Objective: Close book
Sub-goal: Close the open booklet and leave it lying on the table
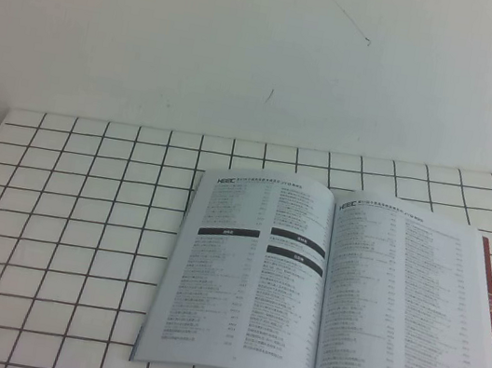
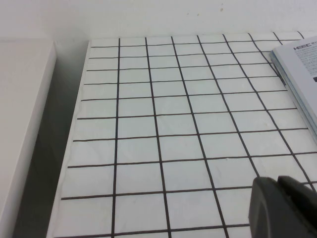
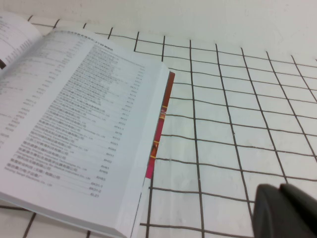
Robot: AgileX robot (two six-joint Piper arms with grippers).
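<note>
Start of the task, nothing done yet: the book (image 1: 330, 302) lies wide open and flat on the gridded table (image 1: 76, 241), right of centre, with its near edge close to the bottom of the high view. Neither arm shows in the high view. You only get the left gripper (image 2: 280, 198) as a dark tip low in the left wrist view, hovering over bare cloth to the left of the book and apart from it. The right gripper (image 3: 282, 208) is another dark tip in the right wrist view, over the cloth just off the book's right side, not touching. Jaw state: can't tell on either one, too little of them shows. The next move is probably to get under one outer page edge and swing that half over the gutter (image 1: 322, 291). The right page (image 1: 407, 324) sits nearest the right gripper, with the red cover edge (image 3: 159, 134) peeking out beneath it, so you need a low, shallow approach to catch the paper stack and not only the top sheet. Room: plenty of open cloth left of the book, a fair strip on the right. There's a gap and a white block (image 2: 25, 124) past the table's left edge.
</note>
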